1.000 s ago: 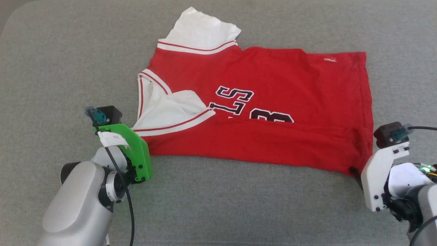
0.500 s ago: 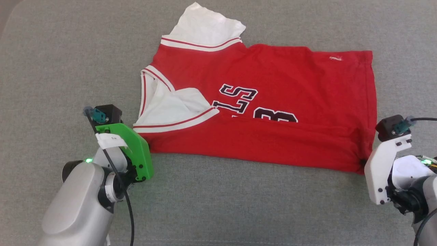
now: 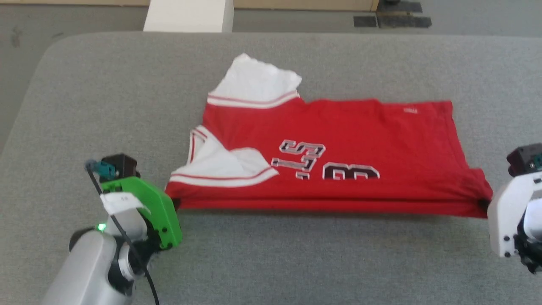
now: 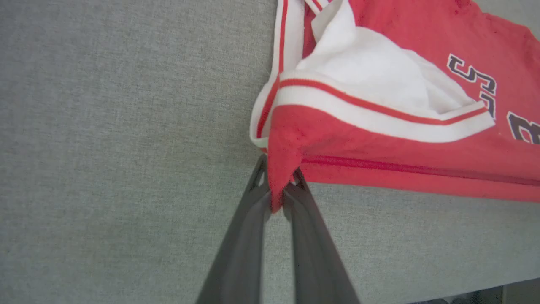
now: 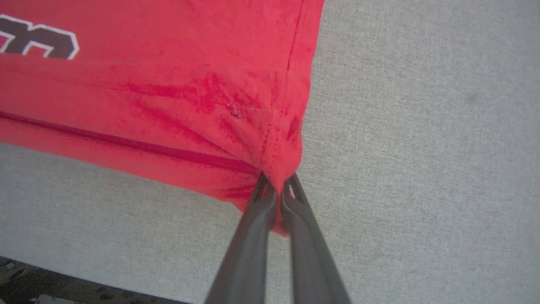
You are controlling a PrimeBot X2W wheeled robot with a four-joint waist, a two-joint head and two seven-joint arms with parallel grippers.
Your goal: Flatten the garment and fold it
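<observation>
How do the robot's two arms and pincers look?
Left arm: silver forearm, green bracket, white label, black cable, teal plug. Right arm: white bracket, black block. Left pincer and right pincer: two long dark grey fingers each.

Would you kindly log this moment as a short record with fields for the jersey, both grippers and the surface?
jersey: red, lettering up, spread on the surface, near side folded over the number
near sleeve: white, folded onto the chest
far sleeve: white, lying flat
left gripper: shut on the jersey's near collar-end corner
right gripper: shut on the jersey's near hem corner
near edge: stretched taut between the grippers
surface: grey padded fabric
</observation>
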